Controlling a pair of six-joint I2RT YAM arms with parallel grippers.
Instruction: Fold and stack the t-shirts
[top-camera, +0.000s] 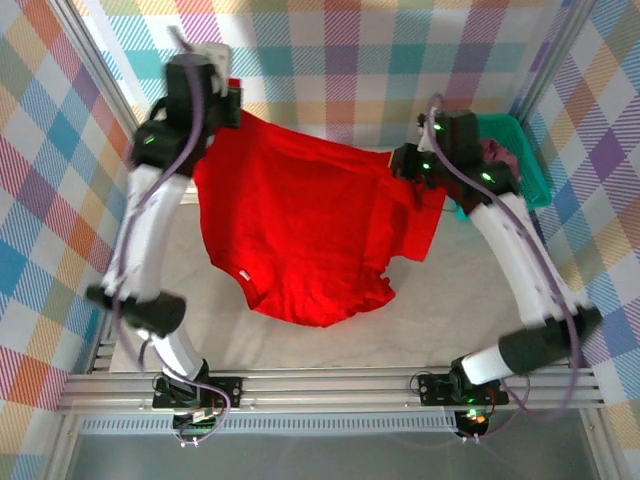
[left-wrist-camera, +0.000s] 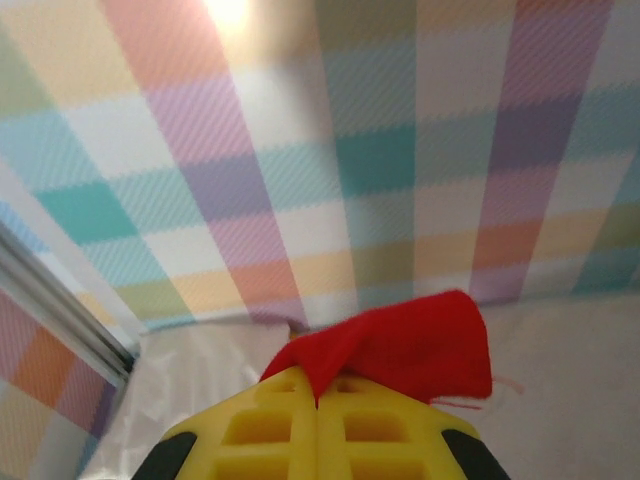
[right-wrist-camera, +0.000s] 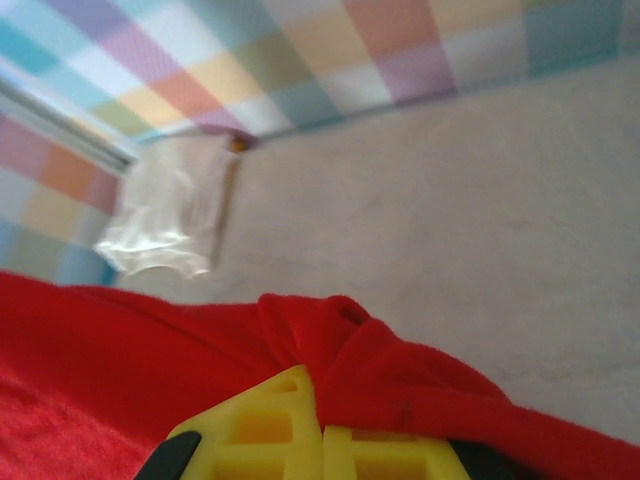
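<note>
At about eleven o'clock on the table (top-camera: 470, 300), the left gripper (top-camera: 226, 92) is raised above the surface. Its yellow fingers (left-wrist-camera: 270, 430) are pressed together on a corner of the red t-shirt (top-camera: 300, 230). From the left wrist, that corner pokes up as a small red tuft against the checked wall (left-wrist-camera: 400, 150).

The shirt is strung from there toward two o'clock like washing on a line. It covers the middle of the table, and its lower edge sags toward six o'clock. From where I stand, I can't be sure whether that edge rests on the cloth-covered top or hangs just clear.

At two o'clock the right gripper (top-camera: 400, 162) is likewise clamped on the far edge of the shirt, with red cloth bunched over and around its tips. One sleeve droops below it. Beyond the gripper, in the right wrist view, a crumpled whitish cloth (right-wrist-camera: 165, 215) lies at the foot of the wall.

Further right, near three o'clock, sits the green basket (top-camera: 532, 170). The right arm crosses in front of it, and a maroon t-shirt (top-camera: 498, 153) is heaped inside.
</note>
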